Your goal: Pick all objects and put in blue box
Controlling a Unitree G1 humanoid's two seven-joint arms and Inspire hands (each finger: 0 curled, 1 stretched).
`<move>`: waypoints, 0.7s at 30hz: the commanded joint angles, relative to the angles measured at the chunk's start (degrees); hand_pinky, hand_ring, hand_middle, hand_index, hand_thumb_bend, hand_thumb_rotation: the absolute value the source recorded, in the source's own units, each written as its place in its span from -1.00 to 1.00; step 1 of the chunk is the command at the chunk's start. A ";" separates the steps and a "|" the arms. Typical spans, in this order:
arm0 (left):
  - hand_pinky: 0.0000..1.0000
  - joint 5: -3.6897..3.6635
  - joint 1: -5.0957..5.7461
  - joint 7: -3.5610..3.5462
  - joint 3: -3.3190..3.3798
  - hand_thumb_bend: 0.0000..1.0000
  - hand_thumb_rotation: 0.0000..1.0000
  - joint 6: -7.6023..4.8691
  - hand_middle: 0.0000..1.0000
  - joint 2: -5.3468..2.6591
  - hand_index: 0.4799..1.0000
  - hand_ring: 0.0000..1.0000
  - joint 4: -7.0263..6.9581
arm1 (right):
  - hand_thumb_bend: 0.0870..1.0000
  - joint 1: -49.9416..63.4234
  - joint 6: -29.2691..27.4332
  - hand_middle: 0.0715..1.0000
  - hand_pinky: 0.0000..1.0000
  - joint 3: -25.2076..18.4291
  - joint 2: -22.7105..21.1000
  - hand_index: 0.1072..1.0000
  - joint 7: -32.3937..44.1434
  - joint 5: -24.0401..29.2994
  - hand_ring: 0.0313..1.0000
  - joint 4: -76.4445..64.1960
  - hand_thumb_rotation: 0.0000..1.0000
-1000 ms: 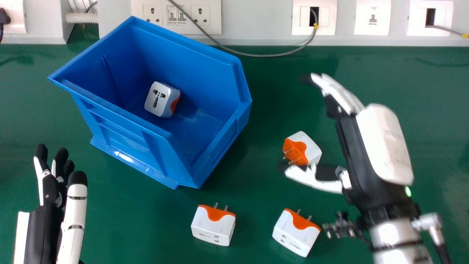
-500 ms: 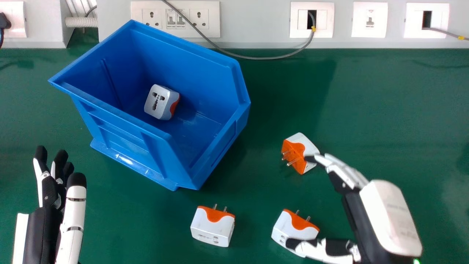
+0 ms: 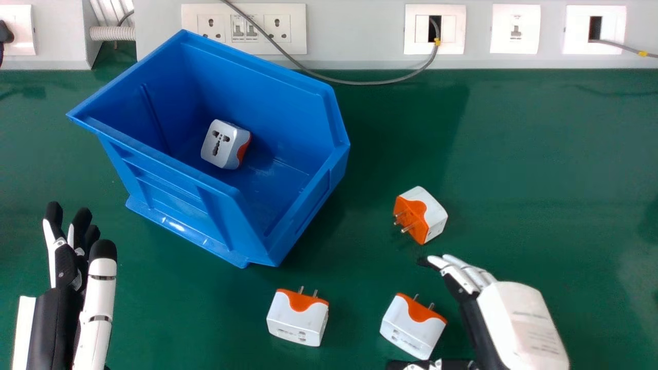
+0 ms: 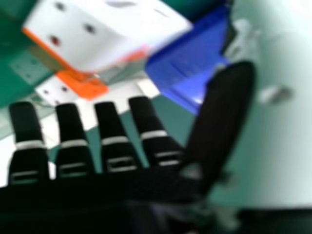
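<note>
Near an adapter (image 3: 413,328), right hand (image 3: 519,321) (fingers extended)

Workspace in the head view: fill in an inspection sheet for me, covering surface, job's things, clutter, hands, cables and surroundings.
Surface: green tabletop, glossy.
Job's things: blue box upright, set at an angle, with one plug adapter inside; three more on the tabletop, at right of the box, near centre and lower right.
Clutter: nothing seen.
Hands: left hand open at lower left, holding nothing; right hand open beside the lower-right adapter, holding nothing.
Cables: grey cable looping down along the back; thinner cable at far right.
Surroundings: pale wall panel with sockets and switches behind the tabletop.
</note>
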 commanded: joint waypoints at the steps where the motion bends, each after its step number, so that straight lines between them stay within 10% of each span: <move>1: 1.00 0.41 -0.21 0.51 0.43 -0.42 0.57 -0.89 1.00 0.18 0.99 1.00 -0.90 | 0.36 -2.17 1.66 0.61 0.35 0.53 0.33 0.52 -0.58 -0.86 0.57 0.74 -0.23; 5: 1.00 1.07 0.28 1.08 0.14 -0.43 0.61 -0.24 1.00 -0.06 1.00 1.00 -2.00 | 0.35 -4.66 4.13 0.61 0.36 1.73 0.18 0.51 0.18 -1.11 0.57 2.86 -0.28; 15: 1.00 -1.04 0.23 -0.36 0.35 -0.49 0.56 0.35 1.00 0.32 1.00 1.00 -2.30 | 0.32 -8.52 8.02 0.62 0.33 4.67 -0.90 0.52 0.21 -1.84 0.57 7.06 -0.37; 21: 1.00 -1.00 0.10 -0.56 0.56 -0.49 0.47 0.49 1.00 0.63 1.00 1.00 -2.43 | 0.31 -8.91 8.96 0.62 0.32 5.85 -1.61 0.52 -0.58 -2.01 0.57 8.47 -0.44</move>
